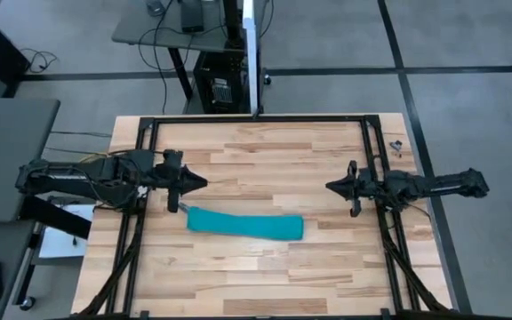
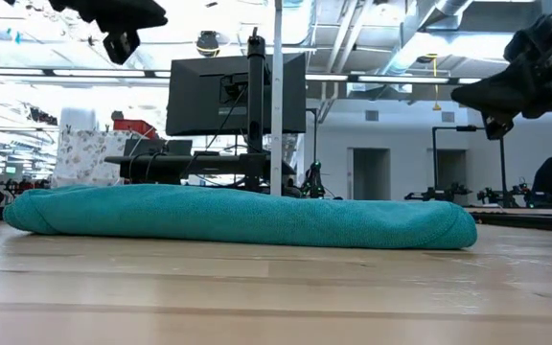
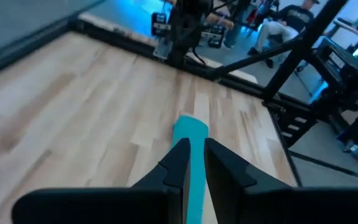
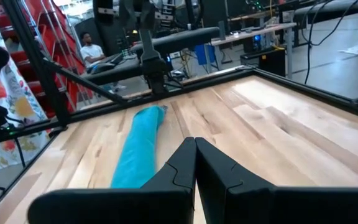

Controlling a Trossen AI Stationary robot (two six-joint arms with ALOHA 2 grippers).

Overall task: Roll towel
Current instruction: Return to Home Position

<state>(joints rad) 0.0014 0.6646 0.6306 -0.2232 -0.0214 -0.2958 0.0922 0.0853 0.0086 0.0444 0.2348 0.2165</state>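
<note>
The towel lies near the middle of the wooden table. It is rolled into one long teal sausage that runs from 9 o'clock to 3 o'clock. Nothing touches it.

A bit farther back, the left gripper hangs in the air at 10 o'clock. Its fingers have a thin gap and hold nothing. The right gripper hangs at 2 o'clock, pinched together and empty too.

Far behind the table stands a dark monitor.

I think the rolling is done and the step now is going home. Next, the left arm should draw back to the left and settle lower, keeping clear so the roll does not come loose.
</note>
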